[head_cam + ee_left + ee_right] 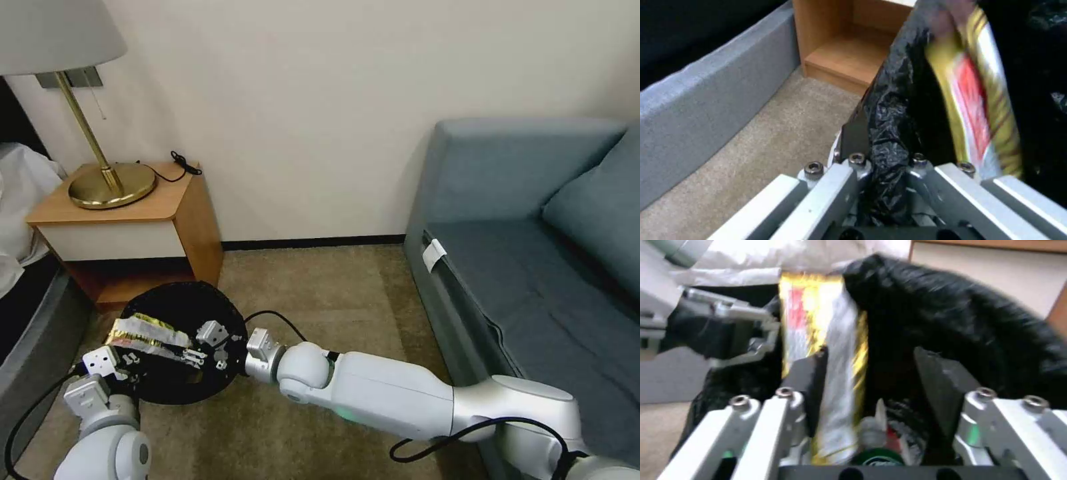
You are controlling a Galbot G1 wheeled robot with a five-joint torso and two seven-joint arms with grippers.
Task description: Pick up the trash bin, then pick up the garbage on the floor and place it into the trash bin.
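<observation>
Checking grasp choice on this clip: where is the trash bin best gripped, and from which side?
By the bag-covered rim, from outside over the edge. The trash bin is round and open-topped, so its thin wall fits between fingers. The left gripper does this on the robot's near-left side, leaving the mouth free for the right gripper above a wrapper.

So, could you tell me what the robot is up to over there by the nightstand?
The left gripper is clamped on the rim of the trash bin, holding it above the carpet. The right gripper is open over the bin's mouth, where a gold, red-and-white snack wrapper lies across the black liner.
</observation>
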